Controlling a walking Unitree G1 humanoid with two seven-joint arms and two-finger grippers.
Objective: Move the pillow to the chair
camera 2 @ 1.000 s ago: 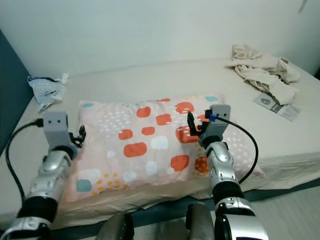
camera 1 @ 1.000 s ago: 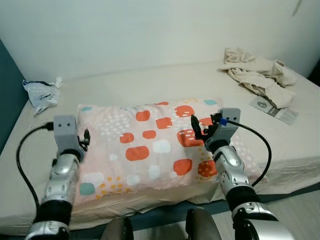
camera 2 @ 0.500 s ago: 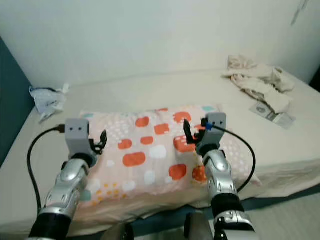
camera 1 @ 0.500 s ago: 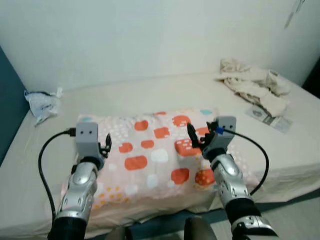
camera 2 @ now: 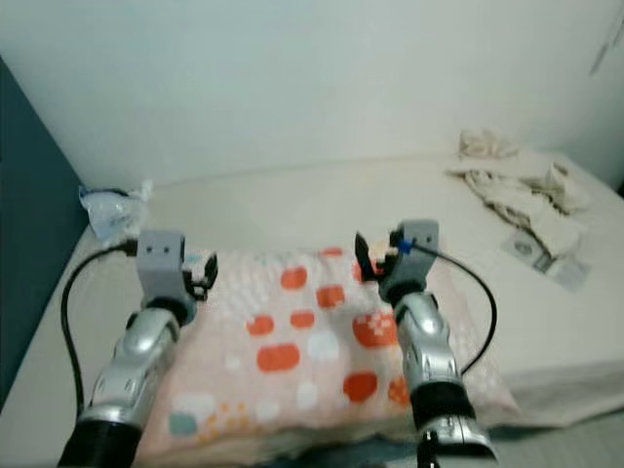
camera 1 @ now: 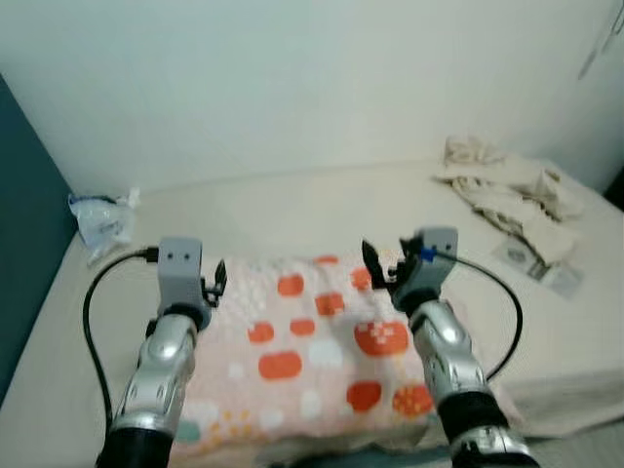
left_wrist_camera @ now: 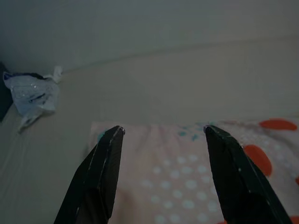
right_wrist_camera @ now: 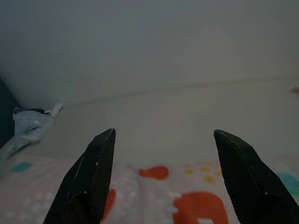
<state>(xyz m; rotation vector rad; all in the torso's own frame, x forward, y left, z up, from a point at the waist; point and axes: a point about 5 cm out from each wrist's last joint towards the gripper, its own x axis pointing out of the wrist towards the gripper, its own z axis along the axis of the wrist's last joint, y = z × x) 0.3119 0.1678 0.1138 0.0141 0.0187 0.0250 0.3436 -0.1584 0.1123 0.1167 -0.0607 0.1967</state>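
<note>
A pink pillow (camera 1: pixel 312 351) with orange, white and teal patches lies flat on the bed (camera 1: pixel 292 210), close to its front edge. My left gripper (camera 1: pixel 216 278) hovers open over the pillow's far left corner, with nothing between its fingers. In the left wrist view the left gripper (left_wrist_camera: pixel 163 129) frames that dotted corner of the pillow (left_wrist_camera: pixel 187 172). My right gripper (camera 1: pixel 375 265) is held open above the pillow's far right part. The right wrist view has the right gripper (right_wrist_camera: pixel 164 132) spread wide over the pillow's far edge (right_wrist_camera: pixel 187 205).
A crumpled white plastic bag (camera 1: pixel 102 216) lies at the bed's far left, by a dark teal wall (camera 1: pixel 24 244). A heap of beige cloth (camera 1: pixel 507 190) and a printed leaflet (camera 1: pixel 541 268) sit at the far right. A pale wall runs behind the bed.
The camera has moved, so the scene sits lower in view. My left gripper came inward from beside the pillow's left edge to above its corner. The right gripper stays over the pillow.
</note>
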